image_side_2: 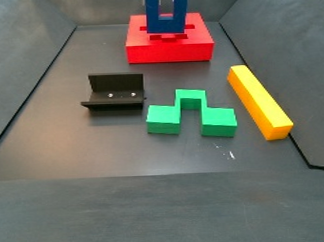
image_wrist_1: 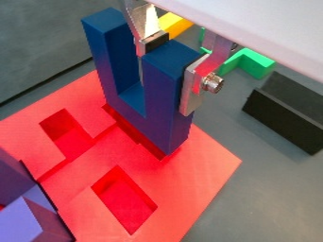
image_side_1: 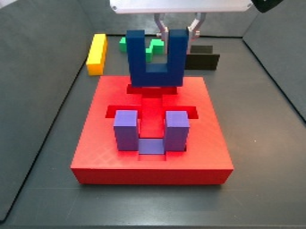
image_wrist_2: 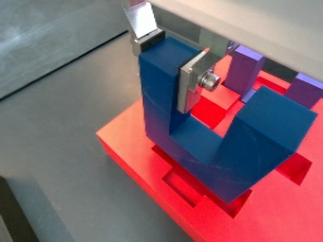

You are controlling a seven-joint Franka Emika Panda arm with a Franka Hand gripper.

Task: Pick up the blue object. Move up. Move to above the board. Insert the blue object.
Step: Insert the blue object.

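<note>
From my remote station I see the flat silver finger plates point(image_wrist_1: 198, 83) clamped on one upright prong of the dark blue U-shaped block point(image_wrist_1: 145, 90); in both wrist views one plate presses the prong's inner face, and the other plate point(image_wrist_2: 145, 21) sits on its outer face. So the gripper point(image_wrist_2: 169, 57) is grasping the blue block, prongs pointing up.

The block's base bar point(image_wrist_2: 228, 161) is held just above the large flat red rectangular board point(image_wrist_1: 190, 189), over one of its recessed slots; it is not yet seated. In a side view the blue block point(image_side_1: 158, 55) is upright over the board's point(image_side_1: 89, 148) far end, under the gripper point(image_side_1: 159, 25).

On the same board, nearer that camera, a lighter purple U-shaped block point(image_side_1: 148, 132) stands with its prongs up. Open recessed slots point(image_wrist_1: 124, 198) show beside the blue block.

Off the board, on the dark floor, lie a long yellow bar point(image_side_2: 257, 100), a green stepped block point(image_side_2: 189, 115) and the dark L-shaped fixture point(image_side_2: 116, 94), all well apart from the board point(image_side_2: 169, 48).
</note>
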